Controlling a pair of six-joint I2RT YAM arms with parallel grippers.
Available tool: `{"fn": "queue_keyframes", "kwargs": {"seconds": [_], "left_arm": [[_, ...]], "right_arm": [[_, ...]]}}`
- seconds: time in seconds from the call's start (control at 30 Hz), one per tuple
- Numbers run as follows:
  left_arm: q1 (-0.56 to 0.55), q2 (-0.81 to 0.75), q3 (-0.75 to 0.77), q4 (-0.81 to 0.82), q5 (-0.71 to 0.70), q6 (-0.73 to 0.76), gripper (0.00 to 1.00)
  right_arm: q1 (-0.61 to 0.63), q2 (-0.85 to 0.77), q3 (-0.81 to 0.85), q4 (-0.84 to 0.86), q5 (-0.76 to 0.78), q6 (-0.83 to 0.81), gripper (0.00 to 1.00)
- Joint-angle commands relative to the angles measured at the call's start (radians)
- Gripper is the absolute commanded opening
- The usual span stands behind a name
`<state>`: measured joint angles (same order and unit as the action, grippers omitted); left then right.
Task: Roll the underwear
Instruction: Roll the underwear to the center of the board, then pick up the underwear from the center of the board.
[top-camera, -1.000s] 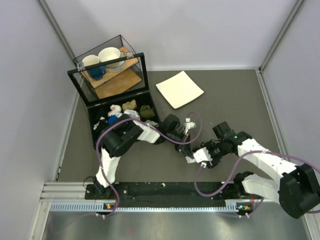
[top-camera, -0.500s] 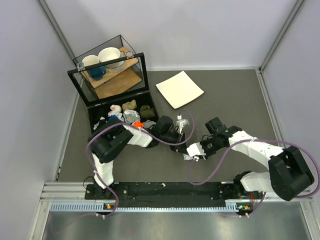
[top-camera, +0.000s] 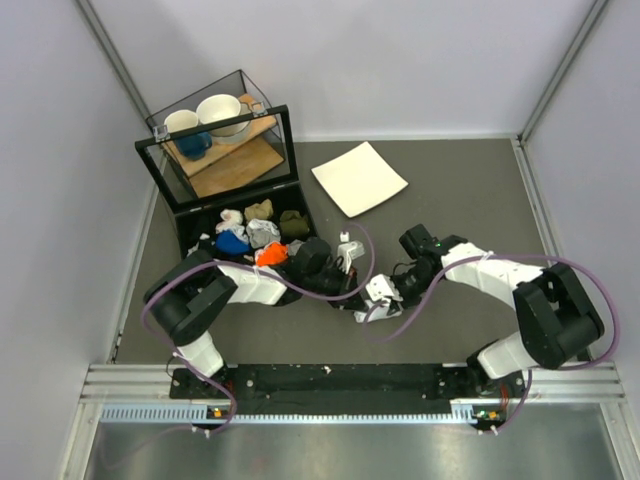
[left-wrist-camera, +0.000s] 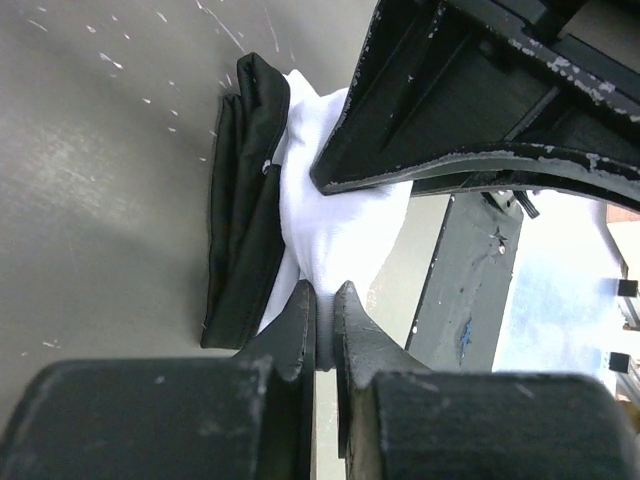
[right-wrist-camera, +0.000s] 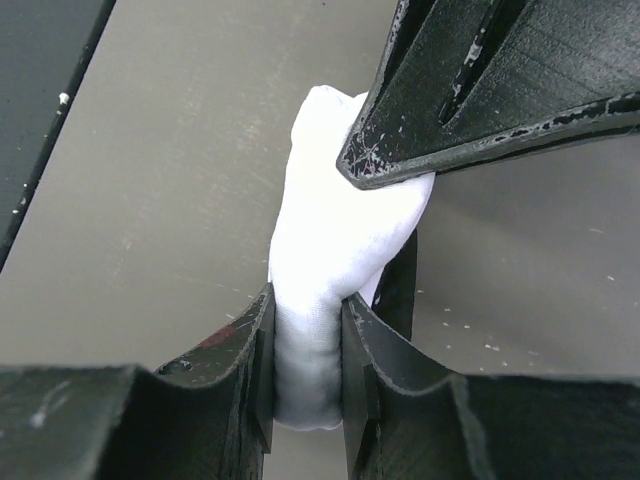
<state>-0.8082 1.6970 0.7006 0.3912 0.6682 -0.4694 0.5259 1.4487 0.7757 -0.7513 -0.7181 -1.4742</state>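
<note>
The underwear (right-wrist-camera: 335, 215) is white fabric with a black waistband (left-wrist-camera: 240, 200), bunched into a thick roll just above the grey table. My left gripper (left-wrist-camera: 325, 318) is shut on a thin fold of it. My right gripper (right-wrist-camera: 308, 365) is shut on the thick rolled end. Each gripper's fingers show in the other's wrist view, close above the cloth. In the top view the two grippers, left (top-camera: 347, 283) and right (top-camera: 372, 300), meet at the table's middle, and only a scrap of the underwear (top-camera: 368, 313) shows between them.
A white square plate (top-camera: 359, 178) lies at the back centre. An open black box (top-camera: 186, 240) with several small cloth bundles sits just left of the left wrist. Behind it stands a glass case (top-camera: 165, 160) with a bowl and cups.
Both grippers have moved left across the table with the underwear held between them. The left arm has swung its elbow out to the left and front and the right arm has stretched out after it.
</note>
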Motion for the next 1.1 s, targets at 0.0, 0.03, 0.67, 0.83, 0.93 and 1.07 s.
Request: {"fn": "queue_keyframes", "kwargs": {"seconds": [0.0,0.03,0.67,0.83,0.93,1.07], "left_arm": [[0.026,-0.039,-0.046,0.041,0.033,0.005,0.08],[0.026,-0.037,-0.05,0.057,0.04,0.003,0.09],[-0.034,0.039,0.039,-0.043,0.031,0.097,0.99],[-0.081,0.121,0.083,-0.04,-0.025,0.084,0.95],[-0.089,0.159,0.088,-0.037,-0.038,0.077,0.83],[-0.095,0.185,0.068,-0.012,-0.036,0.057,0.7]], "right_arm": [[-0.014,0.029,-0.012,-0.224,0.115,0.009,0.13],[-0.014,0.033,-0.013,-0.223,0.123,0.003,0.13],[-0.01,0.033,-0.046,-0.198,0.143,-0.015,0.13],[-0.01,0.027,-0.055,-0.192,0.138,-0.015,0.13],[-0.01,0.026,-0.058,-0.184,0.134,-0.012,0.13],[-0.01,0.021,-0.061,-0.177,0.134,-0.006,0.13]]}}
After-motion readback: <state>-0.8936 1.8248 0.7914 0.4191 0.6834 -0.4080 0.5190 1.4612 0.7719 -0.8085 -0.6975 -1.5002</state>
